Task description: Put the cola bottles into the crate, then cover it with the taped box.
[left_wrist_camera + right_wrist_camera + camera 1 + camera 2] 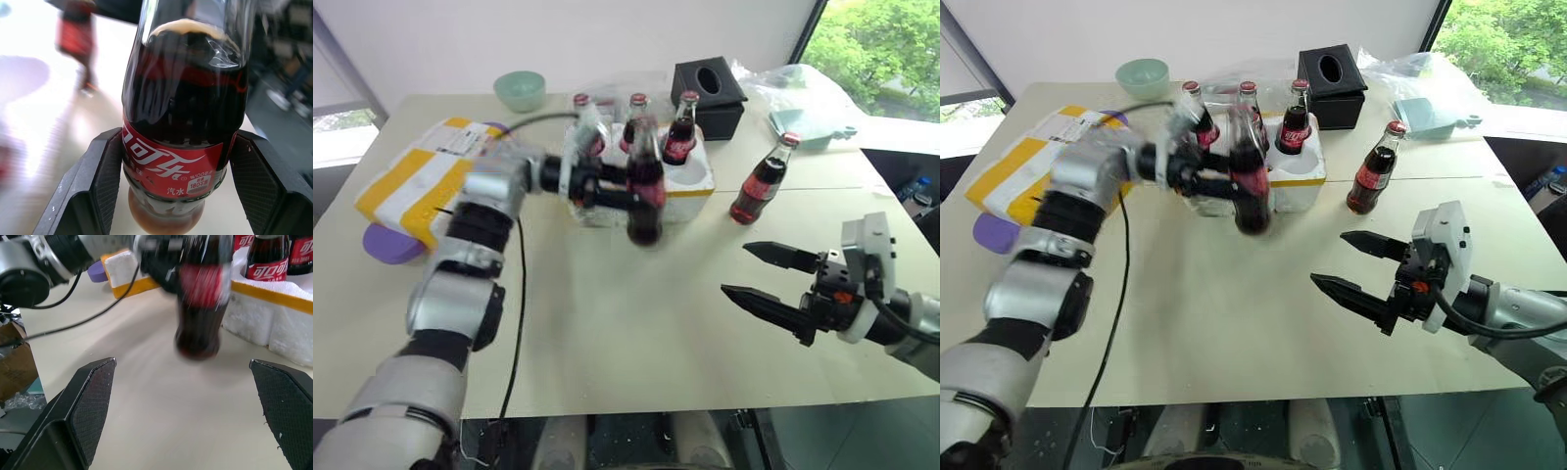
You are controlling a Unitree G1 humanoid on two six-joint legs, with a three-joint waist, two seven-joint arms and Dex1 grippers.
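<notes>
Table with crate, bottle

head pair overhead, wrists close, low

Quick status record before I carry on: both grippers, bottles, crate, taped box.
left gripper: shut on a cola bottle, held above the table in front of the crate
right gripper: jaws wide open, holding nothing, above the table's near right part
crate: three bottles visible standing in its wells; any others hidden behind the arm
loose bottle: upright on the table, right of the crate
taped box: left of the crate, resting partly on a purple plate; crate not yet covered
</notes>
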